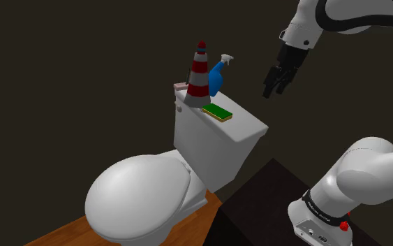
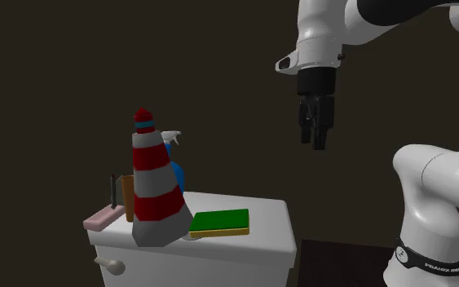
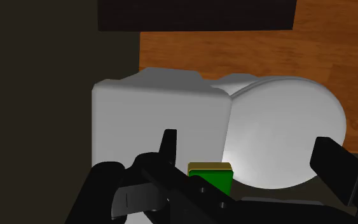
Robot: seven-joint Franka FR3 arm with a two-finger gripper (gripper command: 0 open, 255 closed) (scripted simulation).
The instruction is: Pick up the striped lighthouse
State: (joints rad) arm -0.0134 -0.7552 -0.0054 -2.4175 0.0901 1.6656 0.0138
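Observation:
The red-and-white striped lighthouse [image 1: 198, 75] [image 2: 156, 183] stands upright on the lid of the white toilet tank [image 1: 242, 133] [image 2: 268, 236], at the end toward the shoulder view's left. My black gripper [image 1: 275, 85] [image 2: 315, 134] [image 3: 247, 145] hangs in the air beyond the tank's other end, higher than the tank and apart from the lighthouse. It points down, open, with nothing between its fingers [image 3: 168, 146].
A blue spray bottle [image 1: 217, 75] [image 2: 176, 167] stands right behind the lighthouse. A green sponge [image 1: 216, 112] [image 2: 219, 221] [image 3: 210, 175] lies beside it, and a pink block [image 1: 180, 87] [image 2: 105, 217] sits at the tank's end. The shut toilet lid [image 1: 139, 199] [image 3: 285, 127] lies below, over wooden floor [image 3: 234, 51].

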